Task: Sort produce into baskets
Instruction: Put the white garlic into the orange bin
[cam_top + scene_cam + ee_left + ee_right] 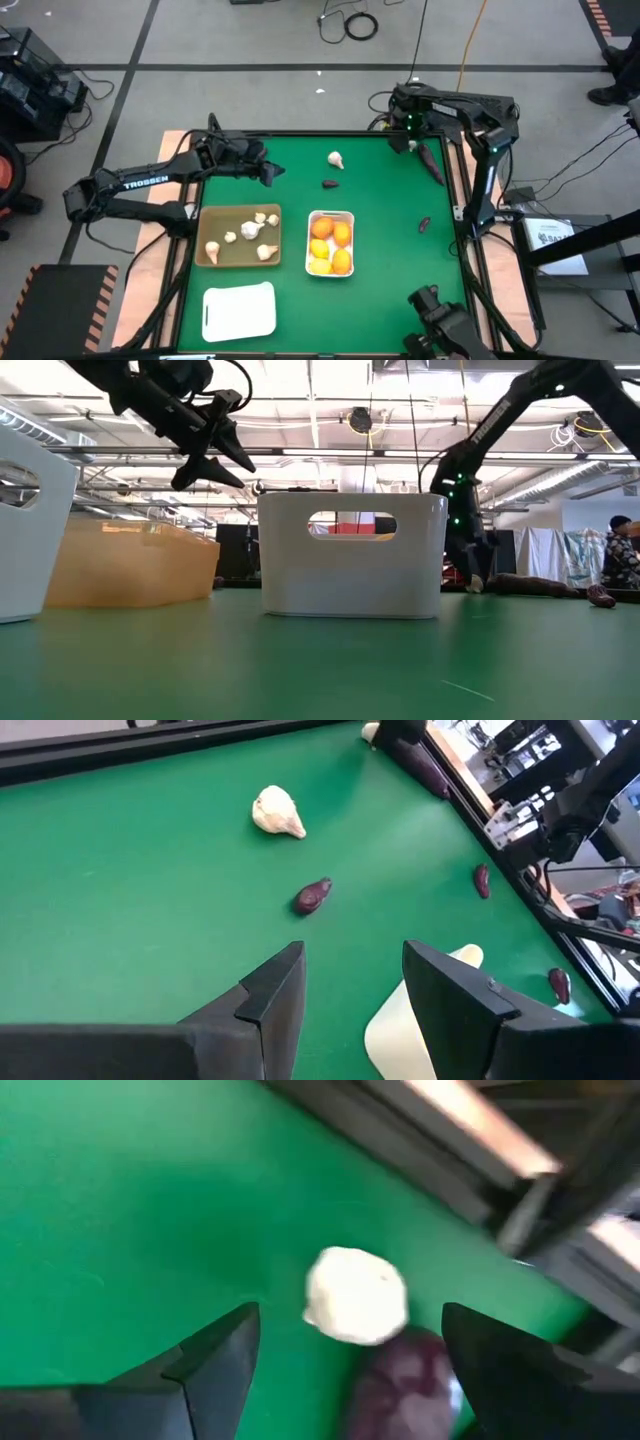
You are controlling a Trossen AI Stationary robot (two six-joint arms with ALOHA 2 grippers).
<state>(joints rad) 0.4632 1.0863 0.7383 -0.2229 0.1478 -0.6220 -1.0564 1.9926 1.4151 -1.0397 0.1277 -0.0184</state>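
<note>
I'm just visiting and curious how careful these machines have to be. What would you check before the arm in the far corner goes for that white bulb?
1. Right gripper open wide enough: ok, its fingers stand apart on either side of the garlic bulb.
2. Bulb free to lift: not ok, a purple vegetable lies right against it.
3. Room beside the table edge: cannot tell, the frame runs close behind.
4. Tan tray ready: ok, it holds garlic only.
5. Left gripper out of the way: ok, open and empty, raised across the table.

green table [390, 260], trays [240, 236] (three), loose produce [335, 159]
</note>
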